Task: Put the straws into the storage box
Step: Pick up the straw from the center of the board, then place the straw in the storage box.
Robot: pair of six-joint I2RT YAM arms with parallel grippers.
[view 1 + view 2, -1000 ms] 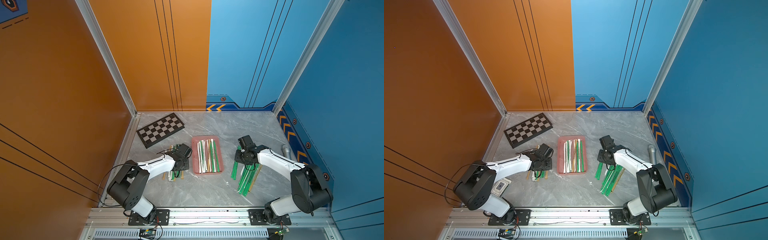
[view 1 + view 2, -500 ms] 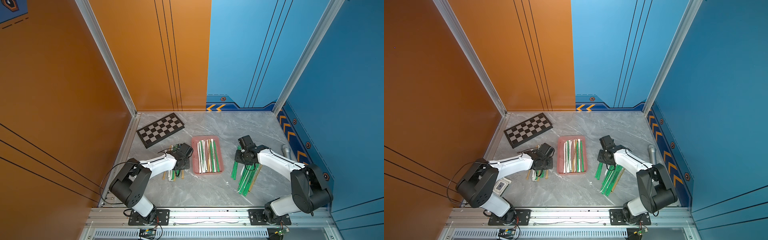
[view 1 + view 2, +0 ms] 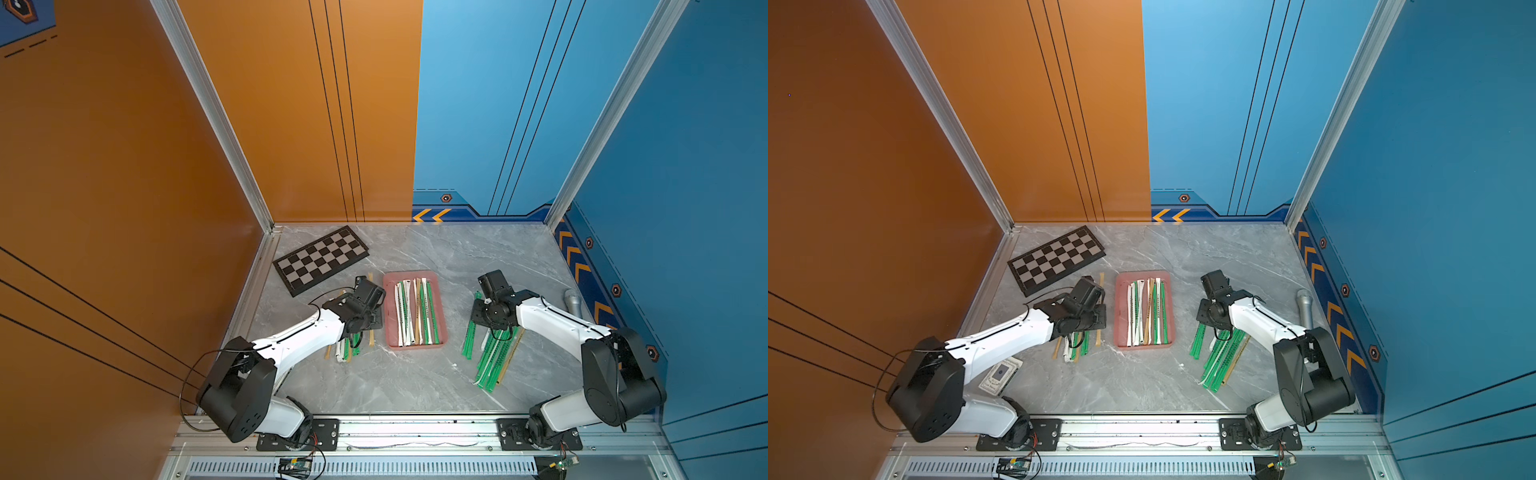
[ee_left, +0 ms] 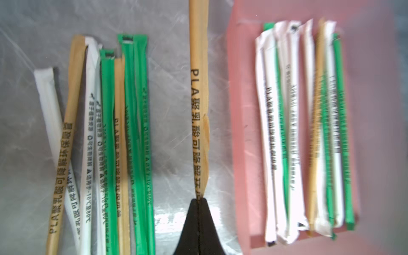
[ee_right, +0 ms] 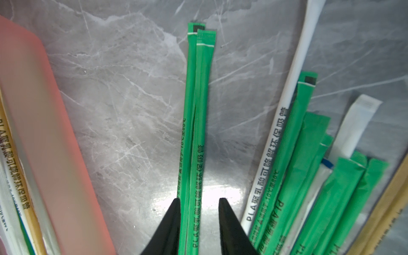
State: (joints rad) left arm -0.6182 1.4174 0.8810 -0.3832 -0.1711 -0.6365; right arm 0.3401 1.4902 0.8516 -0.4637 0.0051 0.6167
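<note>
The pink box [image 3: 415, 346] sits at the lower centre of both top views, on the grey marbled surface [image 3: 415, 386] between the two arms. It holds a row of straws [image 3: 415, 311], white, green and tan, lying side by side along its length. More straws lie outside it. One loose bunch [image 3: 347, 351] is just left of the box, partly under the left arm's wrist. A larger fan [image 3: 494, 361] of mostly green ones is to the right of the box, spreading toward the lower right. The left gripper [image 4: 199, 199] has its black fingers pressed together around the middle of a tan straw [image 4: 198, 88] printed with dark characters. That straw runs between the left bunch and the box, apart from both, and it is lifted off the surface. The right gripper [image 5: 199, 201] stands narrowly parted over a green pair [image 5: 196, 110] of straws that lie stacked and apart from the fan. One finger is at the pair's edge and the other is clear of it, with bare surface showing in the gap, so nothing is clamped. A chequered board [image 3: 320, 259] lies at an angle up and to the left of the box, near the orange wall. A grey cylinder [image 3: 573, 301] rests at the surface's right edge by the blue wall. In a top view a small card [image 3: 1000, 374] shows beside the left arm's base.
</note>
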